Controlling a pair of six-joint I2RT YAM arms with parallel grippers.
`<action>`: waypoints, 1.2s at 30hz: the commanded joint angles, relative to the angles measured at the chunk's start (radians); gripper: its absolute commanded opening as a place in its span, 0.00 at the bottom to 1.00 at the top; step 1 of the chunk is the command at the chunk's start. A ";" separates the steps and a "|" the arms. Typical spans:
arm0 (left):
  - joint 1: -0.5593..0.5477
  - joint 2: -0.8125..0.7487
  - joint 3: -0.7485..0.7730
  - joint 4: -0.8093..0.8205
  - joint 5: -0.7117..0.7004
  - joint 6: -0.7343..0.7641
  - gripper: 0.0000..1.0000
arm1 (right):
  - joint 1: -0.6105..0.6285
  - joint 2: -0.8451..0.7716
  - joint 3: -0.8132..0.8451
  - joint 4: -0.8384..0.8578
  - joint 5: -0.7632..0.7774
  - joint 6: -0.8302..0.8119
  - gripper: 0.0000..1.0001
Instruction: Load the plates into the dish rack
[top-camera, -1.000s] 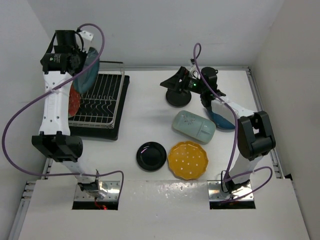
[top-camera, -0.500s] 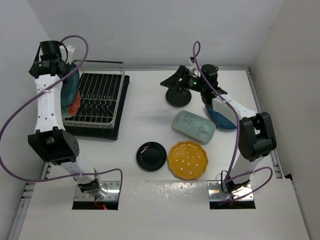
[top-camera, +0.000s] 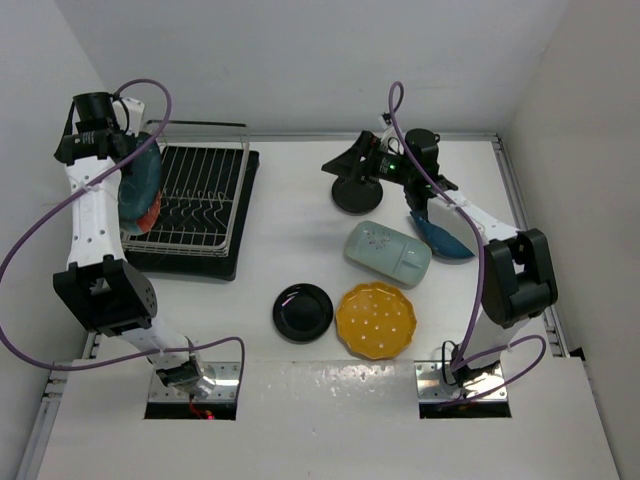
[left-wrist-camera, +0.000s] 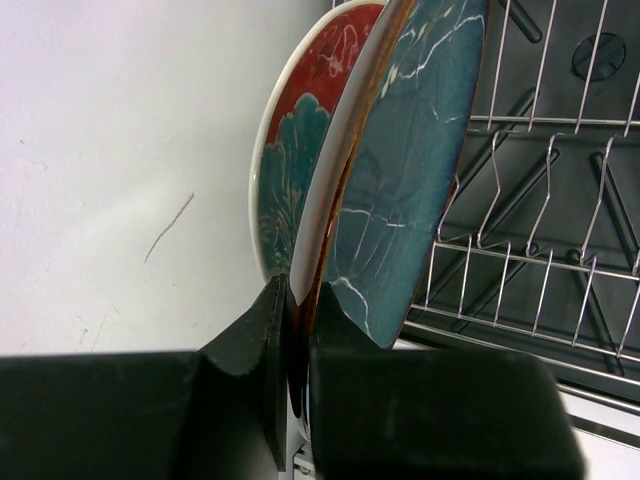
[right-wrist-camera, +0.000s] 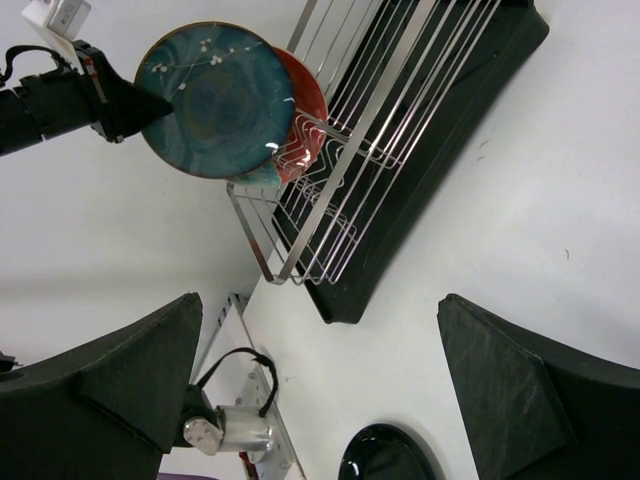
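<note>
Left gripper is clamped on the rim of the teal plate. The plate stands on edge at the left end of the dish rack, just beside the red floral plate already at the rack's left end. The 2 faces are near parallel; can't tell if they touch, or if the teal plate's edge sits between the wires.

Right gripper is well right of the rack, fingers wide apart, nothing between them.

5 dishes lie right of the rack:
- dark round dish, level with the rack
- pale green oblong dish
- blue dish, farthest from the rack
- black plate, off the rack's near right corner
- yellow plate, just beyond the black plate
</note>
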 joint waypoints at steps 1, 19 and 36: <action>0.011 -0.054 0.051 0.139 -0.010 -0.032 0.00 | -0.001 -0.054 0.002 0.025 0.009 -0.023 1.00; 0.011 -0.054 0.085 0.099 -0.046 -0.079 0.00 | -0.004 -0.060 0.000 0.027 0.007 -0.032 1.00; 0.011 -0.063 0.024 0.162 -0.074 -0.027 0.00 | -0.021 -0.053 0.003 0.041 -0.002 -0.023 1.00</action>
